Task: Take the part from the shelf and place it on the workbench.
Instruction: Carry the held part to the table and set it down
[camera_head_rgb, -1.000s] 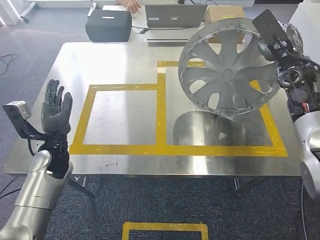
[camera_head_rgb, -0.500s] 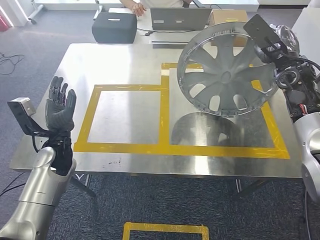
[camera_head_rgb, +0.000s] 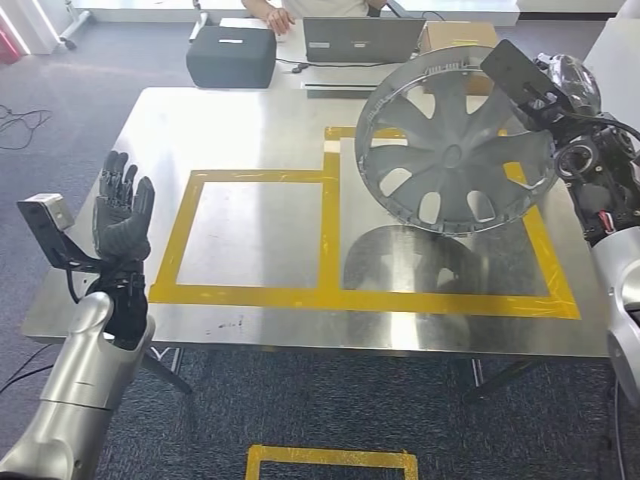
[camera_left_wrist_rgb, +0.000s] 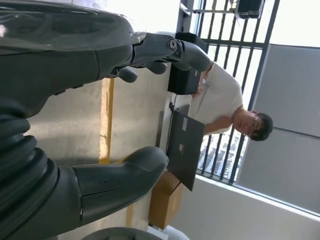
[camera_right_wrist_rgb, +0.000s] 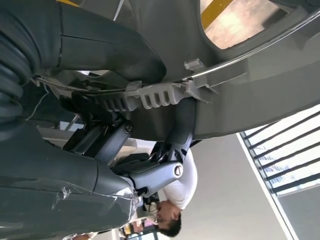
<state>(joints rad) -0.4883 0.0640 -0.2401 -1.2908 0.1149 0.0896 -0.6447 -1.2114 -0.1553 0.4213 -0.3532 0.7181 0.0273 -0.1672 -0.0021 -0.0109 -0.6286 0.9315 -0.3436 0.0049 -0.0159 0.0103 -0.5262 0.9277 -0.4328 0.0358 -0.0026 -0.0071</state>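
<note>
The part is a large grey wheel cover (camera_head_rgb: 453, 155) with spokes, tilted in the air above the right yellow-taped field of the steel workbench (camera_head_rgb: 249, 120). My right hand (camera_head_rgb: 562, 150) grips its right rim; up close, its thumb (camera_right_wrist_rgb: 113, 42) and fingers (camera_right_wrist_rgb: 166, 150) clamp the ribbed rim of the wheel cover (camera_right_wrist_rgb: 245, 100). The cover's shadow lies on the bench beneath it. My left hand (camera_head_rgb: 121, 215) is raised at the bench's left edge, fingers spread and holding nothing; in the left wrist view the left hand (camera_left_wrist_rgb: 86, 110) is likewise empty.
Yellow tape (camera_head_rgb: 328, 230) marks two fields on the bench. Behind it stand a dark case (camera_head_rgb: 230, 55), a laptop (camera_head_rgb: 361, 38) and a cardboard box (camera_head_rgb: 456, 35). A person (camera_left_wrist_rgb: 226, 110) sits at the far side. Another yellow floor mark (camera_head_rgb: 332, 462) lies in front.
The wheel cover and right hand have stayed about in place. The whole view shifted a little over the last second. The left hand stays raised and empty.
</note>
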